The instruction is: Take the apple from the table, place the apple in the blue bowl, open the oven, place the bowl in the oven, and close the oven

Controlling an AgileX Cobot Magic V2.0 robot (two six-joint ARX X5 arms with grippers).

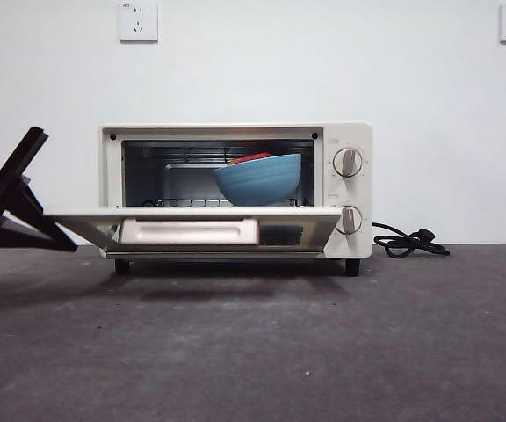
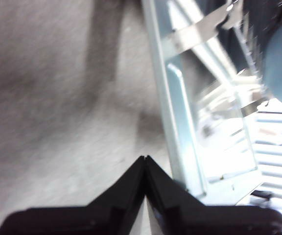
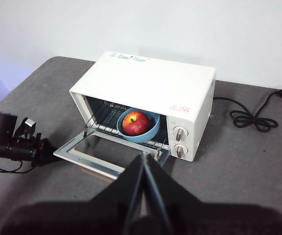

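Observation:
The cream-white oven [image 1: 235, 132] stands with its glass door [image 1: 191, 214] hanging open, nearly level. Inside, on the wire rack, sits the blue bowl [image 1: 262, 180] with the red apple [image 1: 251, 158] showing just over its rim. From above, the apple [image 3: 136, 122] lies in the bowl [image 3: 151, 134] inside the oven [image 3: 151, 83]. My left gripper [image 1: 60, 239] is shut and empty, low by the door's left corner; its tips [image 2: 145, 159] sit beside the door's metal edge [image 2: 180, 127]. My right gripper [image 3: 144, 156] is shut and empty, high above the table in front of the oven.
The oven's black cord [image 1: 407, 242] lies coiled on the table [image 1: 253, 352] to the oven's right. Two wall sockets [image 1: 138, 19] are on the white wall behind. The open door juts out over the table in front of the oven.

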